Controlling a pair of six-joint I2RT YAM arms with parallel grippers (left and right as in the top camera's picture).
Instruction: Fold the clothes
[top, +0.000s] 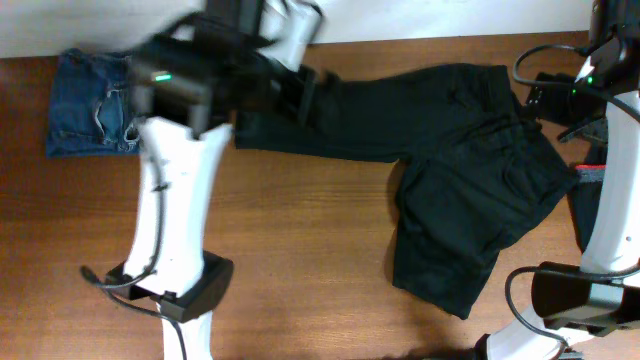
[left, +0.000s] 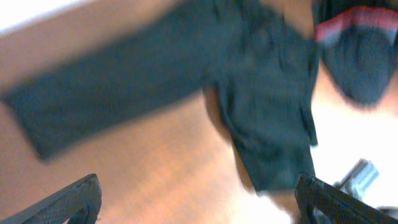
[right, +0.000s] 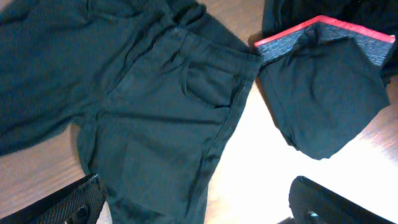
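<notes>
The black trousers (top: 470, 190) lie across the table. One leg stretches left and the other is bent down toward the front. They also show in the left wrist view (left: 261, 99), blurred, and in the right wrist view (right: 155, 106) at the waistband and pockets. My left gripper (top: 300, 90) hovers over the end of the left leg, open and empty (left: 199, 208). My right gripper (top: 545, 95) is above the waist end, open and empty (right: 205, 205).
Folded blue jeans (top: 90, 105) lie at the back left. A dark garment with a reddish band (right: 323, 93) lies just right of the trousers' waist, also at the table's right edge (top: 590, 170). The arm bases stand at the front left and front right.
</notes>
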